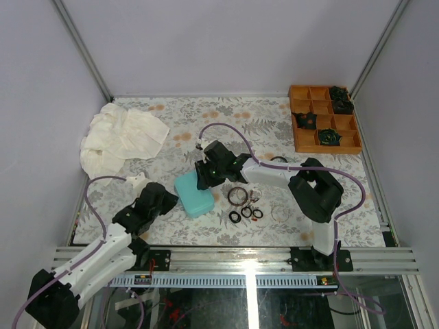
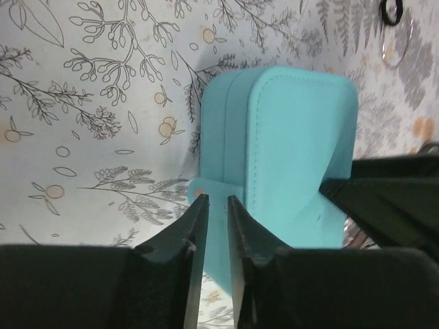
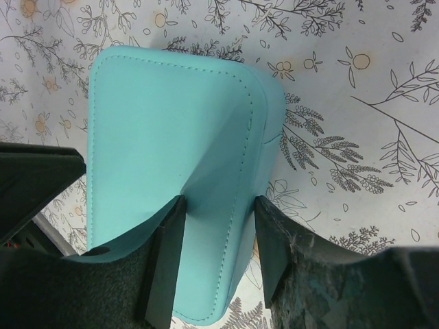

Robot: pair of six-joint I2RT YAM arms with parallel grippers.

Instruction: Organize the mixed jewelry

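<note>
One teal case (image 1: 193,196), clenched by the right gripper (image 3: 218,255). There are three black rings (image 1: 246,213) and three bangles (image 1: 238,195). The orange tray (image 1: 294,118) holds four dark clumps (image 1: 330,137). I cannot tell whether the left gripper (image 2: 215,223) grips anything.

- No writing, label, brand, number or sign can be read in any of the three views.
- The white floral-printed desk cover (image 1: 171,116) shows only leaf and flower patterns.
</note>
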